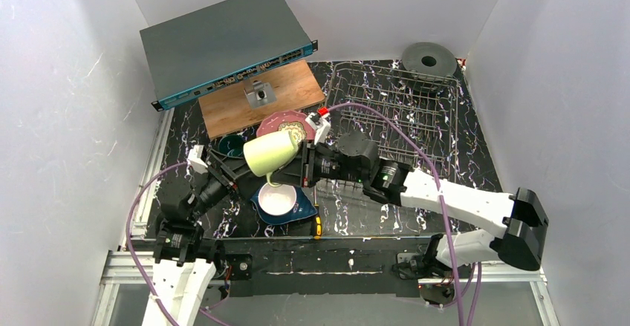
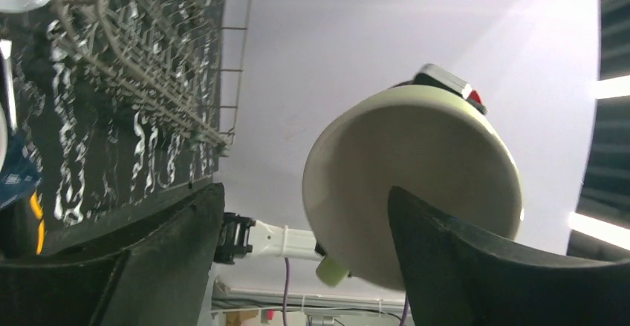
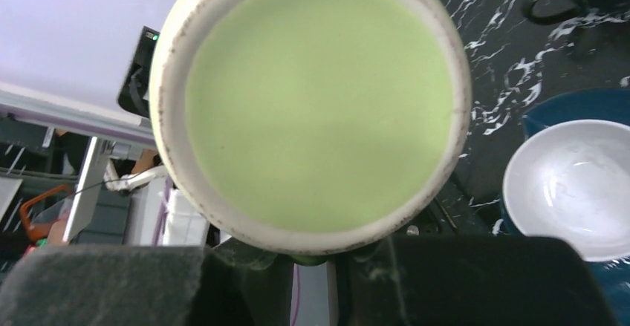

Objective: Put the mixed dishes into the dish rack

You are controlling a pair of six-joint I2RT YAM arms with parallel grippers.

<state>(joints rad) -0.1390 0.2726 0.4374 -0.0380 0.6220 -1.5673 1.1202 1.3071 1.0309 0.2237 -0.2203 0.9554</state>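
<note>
Right tool is clamping the pale yellow-green mug by what looks like its handle, holding it airborne just ahead of its tips; left tool is gaping empty. Handle-only grip is risking the mug swivelling or dropping onto the white bowl right below. Mug is lying sideways, long axis level, base facing this tool, mouth pointing away

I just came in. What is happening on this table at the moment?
The right tool holds the pale yellow-green mug in the air, tipped on its side, apparently by its handle. The left tool is open close beside the mug and does not grip it. I see no dishes in the dish rack behind. The white bowl sits on the dark blue plate, not yet loaded.
</note>
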